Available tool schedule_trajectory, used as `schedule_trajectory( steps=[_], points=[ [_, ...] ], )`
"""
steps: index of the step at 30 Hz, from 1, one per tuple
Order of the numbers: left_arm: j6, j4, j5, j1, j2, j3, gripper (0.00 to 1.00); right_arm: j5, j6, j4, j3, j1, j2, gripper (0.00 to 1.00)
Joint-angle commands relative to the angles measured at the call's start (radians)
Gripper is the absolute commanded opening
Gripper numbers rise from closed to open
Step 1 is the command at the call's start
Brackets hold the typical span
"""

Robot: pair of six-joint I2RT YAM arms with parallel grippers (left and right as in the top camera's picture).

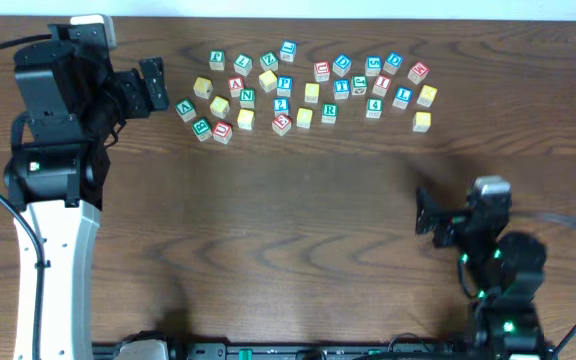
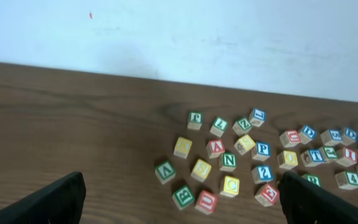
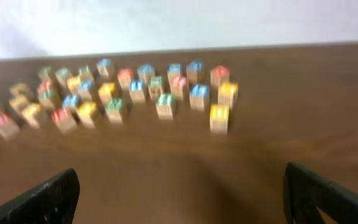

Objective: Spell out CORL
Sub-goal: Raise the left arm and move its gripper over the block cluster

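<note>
Several wooden letter blocks [image 1: 298, 92] lie loosely scattered at the far middle of the table. In the left wrist view I read a yellow C [image 2: 230, 185], a red U [image 2: 206, 201], a green B [image 2: 183, 196], a green N [image 2: 228, 162] and a blue P [image 2: 263, 150]. The yellow C also shows in the overhead view [image 1: 245, 119], and a green R [image 1: 329, 112] lies mid-cluster. My left gripper [image 1: 158, 85] [image 2: 182, 182] is open and empty, just left of the cluster. My right gripper [image 1: 426, 212] [image 3: 180, 173] is open and empty, well in front of the blocks, which look blurred [image 3: 135, 90] in its view.
The brown wooden table [image 1: 288, 230] has a pale wall behind its far edge [image 2: 179, 37]. A lone yellow block [image 1: 421, 121] sits at the cluster's right front. The left arm's white base [image 1: 58, 250] stands at the left.
</note>
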Motion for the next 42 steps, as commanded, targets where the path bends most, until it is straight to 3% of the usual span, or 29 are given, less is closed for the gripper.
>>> schedule_trajectory(
  steps=[1,8,21,24,28,38,42],
  points=[
    [-0.018,-0.008,-0.009,-0.004,-0.001,0.022,0.98,-0.016,-0.007,-0.016,0.222,-0.013,0.193,0.99],
    [-0.018,-0.047,-0.009,-0.004,0.0,0.021,0.98,-0.086,-0.058,-0.274,0.703,-0.013,0.571,0.99],
    [-0.026,-0.103,-0.009,-0.004,0.0,0.021,0.98,-0.238,-0.087,-0.954,1.765,0.015,1.363,0.99],
    [-0.029,-0.114,-0.009,-0.004,0.0,0.02,0.98,-0.238,-0.087,-1.042,1.882,0.042,1.487,0.99],
    [-0.032,-0.134,-0.009,-0.004,0.0,0.02,0.98,-0.238,-0.087,-1.075,1.888,0.082,1.565,0.99],
    [-0.032,-0.159,-0.009,-0.004,0.014,0.02,0.98,-0.278,-0.067,-0.981,1.888,0.175,1.636,0.99],
    [-0.032,-0.159,-0.009,-0.004,0.022,0.019,0.98,-0.14,-0.006,-0.956,1.888,0.248,1.637,0.99]
  ],
)
